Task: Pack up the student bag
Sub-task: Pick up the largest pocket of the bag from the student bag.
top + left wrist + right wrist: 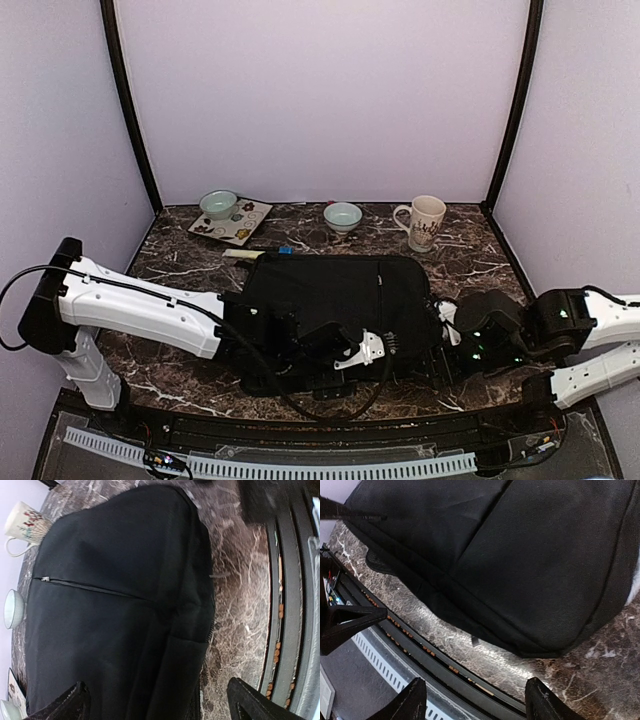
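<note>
Bag lies flat on the worktop, in the middle and close to the near edge. It is big, black and soft. The zip on its top side looks shut, and I can't see inside.

Over the bag's near end hangs the left gripper. It is wide open and holds nothing. Well above the worktop, by the bag's near right corner, over the near edge of the worktop, is the right gripper. Its fingers are apart too, with nothing between them.

Along the far edge stand a mug toward the right, a bowl in the middle, and a plate toward the left with a second bowl on it. A small pale stick lies just beside the bag's far left corner. I can't tell what it is.

I think the step in hand is getting the bag open so things can go in. The next move needs one gripper to find the tiny zip pull and pinch it. The other should press the soft cloth down so the bag does not slide or bunch up.
</note>
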You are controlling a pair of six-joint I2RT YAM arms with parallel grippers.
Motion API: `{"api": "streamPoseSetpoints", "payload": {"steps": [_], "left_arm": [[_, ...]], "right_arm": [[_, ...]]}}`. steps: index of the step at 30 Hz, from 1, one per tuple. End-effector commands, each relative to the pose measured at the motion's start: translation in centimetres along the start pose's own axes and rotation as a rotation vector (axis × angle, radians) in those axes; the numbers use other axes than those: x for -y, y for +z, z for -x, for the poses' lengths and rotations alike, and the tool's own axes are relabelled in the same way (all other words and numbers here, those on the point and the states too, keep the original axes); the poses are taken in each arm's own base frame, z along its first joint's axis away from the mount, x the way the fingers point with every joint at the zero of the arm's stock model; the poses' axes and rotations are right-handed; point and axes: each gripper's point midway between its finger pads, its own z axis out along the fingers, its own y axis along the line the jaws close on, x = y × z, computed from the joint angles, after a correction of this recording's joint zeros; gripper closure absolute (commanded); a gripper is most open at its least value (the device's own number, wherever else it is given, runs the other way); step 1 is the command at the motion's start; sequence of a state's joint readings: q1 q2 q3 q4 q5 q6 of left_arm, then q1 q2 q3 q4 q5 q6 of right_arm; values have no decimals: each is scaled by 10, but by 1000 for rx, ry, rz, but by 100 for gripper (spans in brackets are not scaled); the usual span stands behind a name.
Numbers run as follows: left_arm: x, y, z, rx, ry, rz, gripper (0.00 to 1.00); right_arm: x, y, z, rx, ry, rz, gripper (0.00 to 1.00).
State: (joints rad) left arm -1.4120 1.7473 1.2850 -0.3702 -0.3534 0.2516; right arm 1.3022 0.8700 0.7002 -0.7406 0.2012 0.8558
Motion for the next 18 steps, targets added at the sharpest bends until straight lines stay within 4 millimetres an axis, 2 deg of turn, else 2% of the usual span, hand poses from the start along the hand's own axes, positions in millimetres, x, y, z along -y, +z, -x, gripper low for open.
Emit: {"api": "streamPoseSetpoints", "payload": {"steps": [1,6,10,15,18], "left_arm": [[-19,-32,12,75,-130,22,2],[-31,-50,12,107,-203,27,2],[-43,-65,10,148,-249,23,3],[-54,-90,13,195,-298,6,4],[-52,-104,10,216,-327,-20,4]], "right_arm": [[-27,10,4,48,10,72,32],[-36,30,-21,9,7,18,31],[-35,43,-32,-15,16,-71,31],[-43,54,-29,28,61,-128,33],[-50,60,-22,64,78,-137,36]]}}
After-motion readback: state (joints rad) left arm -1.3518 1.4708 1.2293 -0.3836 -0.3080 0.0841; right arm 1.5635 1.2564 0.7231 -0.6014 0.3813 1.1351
